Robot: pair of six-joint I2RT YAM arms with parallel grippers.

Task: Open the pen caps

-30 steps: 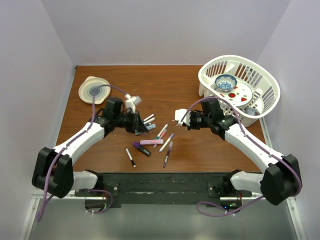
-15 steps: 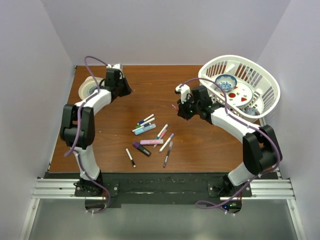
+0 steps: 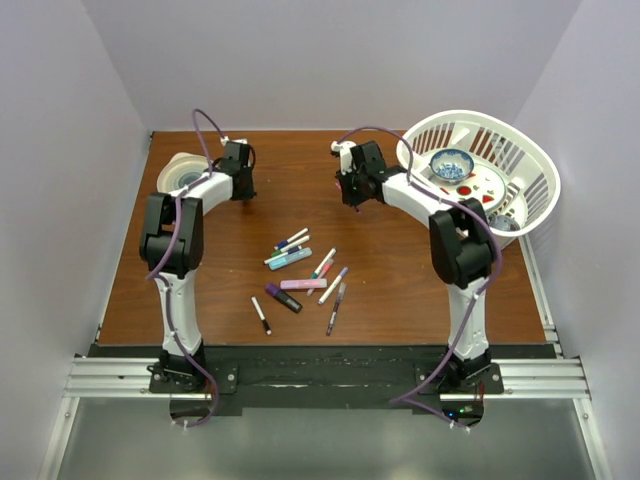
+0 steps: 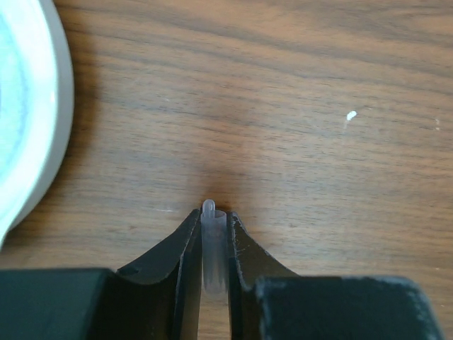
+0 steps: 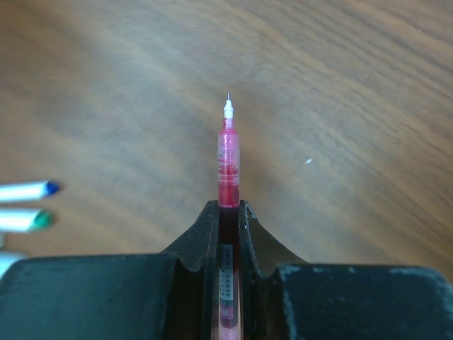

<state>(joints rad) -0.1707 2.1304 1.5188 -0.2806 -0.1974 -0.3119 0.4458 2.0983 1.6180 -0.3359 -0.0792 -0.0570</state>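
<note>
My left gripper [image 4: 214,216] is shut on a clear, colourless pen cap [image 4: 213,249] that pokes out just past the fingertips, close above the wood. In the top view it [image 3: 244,190] hangs at the back left of the table. My right gripper [image 5: 227,207] is shut on a red pen [image 5: 227,159], uncapped, its fine tip bare and pointing forward. In the top view it [image 3: 347,192] is at the back centre. Several pens [image 3: 303,284] lie scattered mid-table, among them a teal highlighter [image 3: 290,259] and a purple one [image 3: 283,297].
A white round dish [image 3: 185,175] sits at the back left; its rim [image 4: 32,120] is just left of my left gripper. A white basket [image 3: 520,160] with a bowl and a plate stands at the back right. Blue-tipped [image 5: 28,190] and green-tipped [image 5: 25,219] pens lie left of my right gripper.
Both arms have swung away from the middle of the table to its far part, moving apart, the left with the clear cap and the right with the red pen.
</note>
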